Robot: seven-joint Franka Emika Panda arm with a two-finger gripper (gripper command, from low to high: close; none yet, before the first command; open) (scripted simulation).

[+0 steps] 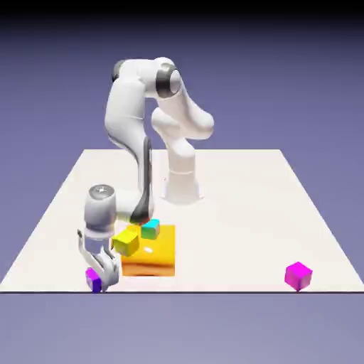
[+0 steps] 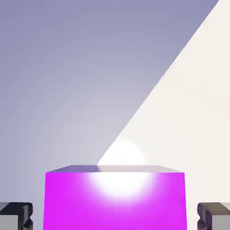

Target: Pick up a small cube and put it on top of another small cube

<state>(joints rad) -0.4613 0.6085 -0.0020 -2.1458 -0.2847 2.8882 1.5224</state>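
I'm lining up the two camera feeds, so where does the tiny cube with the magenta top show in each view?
Exterior view: the magenta-topped cube sits at the table's near edge, far toward that view's left, at the gripper tips.
Hand view: the same cube fills the bottom middle, between the two grey fingertips.
Shared landmark: the pale table, whose edge meets the blue-violet backdrop in both views.

Both rendered views are unevenly lit but sharp, with no blur or edge distortion. In the exterior view the backdrop darkens to near black along the top edge. The orange-yellow block (image 1: 148, 256) at lower left carries a pale glossy highlight. In the hand view a white glare spot blooms at lower centre over the magenta cube (image 2: 114, 202) and the table (image 2: 188, 112) behind it.
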